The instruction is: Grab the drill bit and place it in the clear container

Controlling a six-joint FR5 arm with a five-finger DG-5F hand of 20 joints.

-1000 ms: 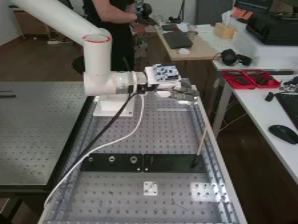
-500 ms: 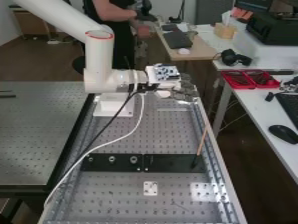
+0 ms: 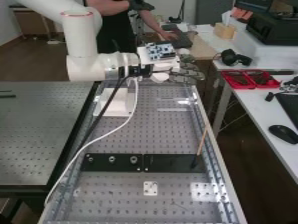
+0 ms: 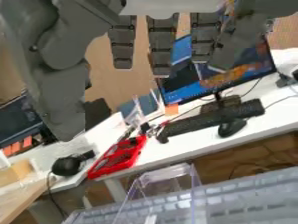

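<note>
At the far left lies a perforated grey table (image 3: pixel 36 137), with the bench (image 3: pixel 143 137) standing beside it. Over their far end reaches the white arm (image 3: pixel 86 57), coming in from the upper left, a black cable (image 3: pixel 90 132) and a white cable (image 3: pixel 110 132) trailing from its wrist towards the near end. Below the arm sits a white block (image 3: pixel 117 102); nearer, a black strip (image 3: pixel 112 161) carries metal rings. Further right, the clear container (image 4: pixel 159 192) stands at the bench's far end, close to the right-hand rail. The hand (image 3: pixel 185 74) hangs just above and beyond it, well opened, its fingers (image 4: pixel 161 45) hanging nearly straight and apart from the thumb (image 4: pixel 63 95), with nothing in their hold. Whether the drill bit is inside the container, I cannot tell. A thin stick (image 3: pixel 202 141) leans near the right rail, its dark end down at the strip. Rightmost, a white desk (image 3: pixel 263 117) bears red trays (image 3: pixel 249 80), headphones (image 3: pixel 234 57) and a black mouse (image 3: pixel 284 134).
</note>
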